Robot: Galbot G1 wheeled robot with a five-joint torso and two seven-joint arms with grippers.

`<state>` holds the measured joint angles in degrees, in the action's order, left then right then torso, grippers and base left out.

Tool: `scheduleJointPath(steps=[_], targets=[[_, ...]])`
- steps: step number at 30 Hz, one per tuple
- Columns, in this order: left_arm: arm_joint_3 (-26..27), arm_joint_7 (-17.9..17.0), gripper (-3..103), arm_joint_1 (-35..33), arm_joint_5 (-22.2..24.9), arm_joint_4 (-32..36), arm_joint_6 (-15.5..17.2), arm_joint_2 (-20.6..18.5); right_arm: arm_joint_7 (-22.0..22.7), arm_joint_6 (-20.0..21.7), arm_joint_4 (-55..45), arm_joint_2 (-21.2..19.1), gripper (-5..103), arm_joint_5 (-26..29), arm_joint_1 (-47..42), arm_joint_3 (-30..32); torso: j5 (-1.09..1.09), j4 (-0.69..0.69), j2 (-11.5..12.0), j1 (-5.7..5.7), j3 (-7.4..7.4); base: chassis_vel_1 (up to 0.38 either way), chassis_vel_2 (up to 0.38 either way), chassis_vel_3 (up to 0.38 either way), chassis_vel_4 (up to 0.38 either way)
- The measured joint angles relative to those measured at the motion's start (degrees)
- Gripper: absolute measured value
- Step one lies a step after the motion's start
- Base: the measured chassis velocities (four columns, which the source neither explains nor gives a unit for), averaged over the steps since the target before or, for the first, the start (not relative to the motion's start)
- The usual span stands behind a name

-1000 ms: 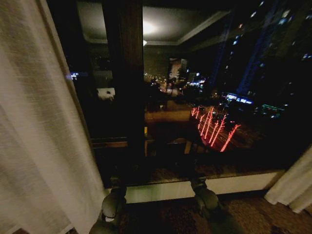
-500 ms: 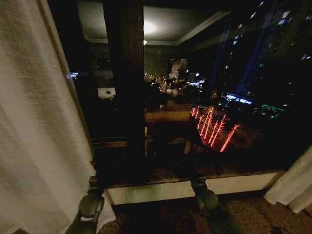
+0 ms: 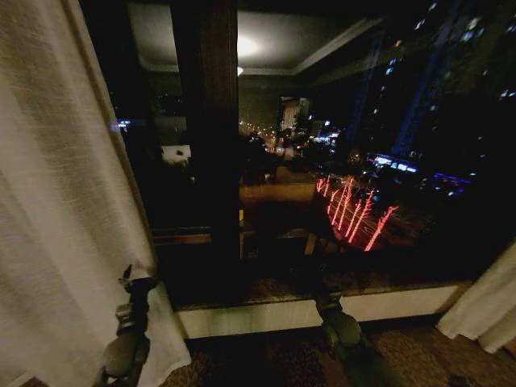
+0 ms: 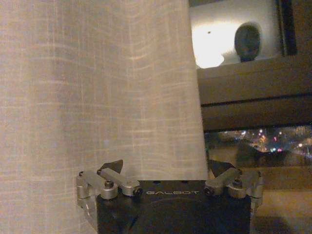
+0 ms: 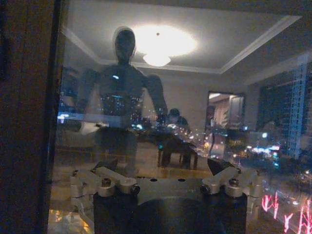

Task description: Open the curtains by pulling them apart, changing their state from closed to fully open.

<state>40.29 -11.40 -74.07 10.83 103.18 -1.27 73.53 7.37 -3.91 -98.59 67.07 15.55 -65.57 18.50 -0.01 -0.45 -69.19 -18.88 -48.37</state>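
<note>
Left tool (image 3: 135, 284) touching curtain (image 3: 56, 242).

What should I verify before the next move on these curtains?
1. Left gripper at the left curtain edge: ok.
2. Left gripper open, fabric lying between its fingers: ok.
3. Left curtain pulled clear of the window: not yet, still spread over its left part.
4. Right curtain pulled clear: ok, gathered at the far right.
5. Right gripper open, holding nothing, facing the glass: ok.
6. Curtains fully open up to the rail: cannot tell.
</note>
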Motion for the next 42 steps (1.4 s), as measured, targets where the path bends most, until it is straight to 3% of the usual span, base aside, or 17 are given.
scheduleJointPath(steps=[12, 18, 22, 28, 31, 34, 41, 42], targets=[[-3.65, 1.07, 99, 7.84, 1.69, -10.21, -1.07, -2.2, 0.0, 0.0, 0.0, 0.0, 100, 0.0, 0.0, 0.0, 0.0, -0.01, 0.0, 0.0, 0.0, 0.0, 0.0, 0.0, 0.0], [-3.77, 4.77, 94, 10.63, 3.4, -12.96, -2.49, -3.52, 0.0, 0.0, 0.0, 0.0, 100, 0.0, 0.0, 0.0, 0.01, -0.02, 0.0, 0.0, 0.0, 0.0, 0.0, 0.0, 0.0], [-3.35, 6.02, 72, 10.43, 4.18, -13.14, -3.1, -3.62, 0.0, 0.0, 0.0, 0.0, 100, 0.0, 0.0, 0.0, 0.01, -0.01, 0.0, 0.0, 0.0, 0.0, 0.0, 0.0, 0.0], [-3.1, 5.97, 56, 10.08, 4.47, -12.96, -3.18, -3.6, 0.0, 0.0, 0.0, 0.0, 100, 0.0, 0.0, 0.0, 0.01, -0.01, 0.0, 0.0, 0.0, 0.0, 0.0, 0.0, 0.0], [-3.05, 5.94, 40, 9.76, 4.59, -12.7, -3.31, -3.53, 0.0, 0.0, 0.0, 0.0, 100, 0.0, 0.0, 0.0, 0.0, -0.01, 0.0, 0.0, 0.0, 0.0, 0.0, 0.0, 0.0], [-3.05, 5.94, 34, 9.61, 4.59, -12.69, -3.38, -3.44, 0.0, 0.0, 0.0, 0.0, 100, 0.0, 0.0, 0.0, 0.01, -0.01, 0.0, 0.0, 0.0, 0.0, 0.0, 0.0, 0.0], [-2.84, 5.96, 3, 9.42, 4.56, -12.69, -3.96, -3.21, 0.0, 0.0, 0.0, 0.0, 100, 0.0, 0.0, -0.01, 0.01, -0.01, 0.0, 0.0, 0.0, 0.0, 0.0, 0.0, 0.0], [-2.84, 5.96, 3, 9.42, 4.56, -12.69, -3.96, -3.21, 0.0, 0.0, 0.0, 0.0, 100, 0.0, 0.0, -0.01, 0.01, -0.01, 0.0, 0.0, 0.0, 0.0, 0.0, 0.0, 0.0]])
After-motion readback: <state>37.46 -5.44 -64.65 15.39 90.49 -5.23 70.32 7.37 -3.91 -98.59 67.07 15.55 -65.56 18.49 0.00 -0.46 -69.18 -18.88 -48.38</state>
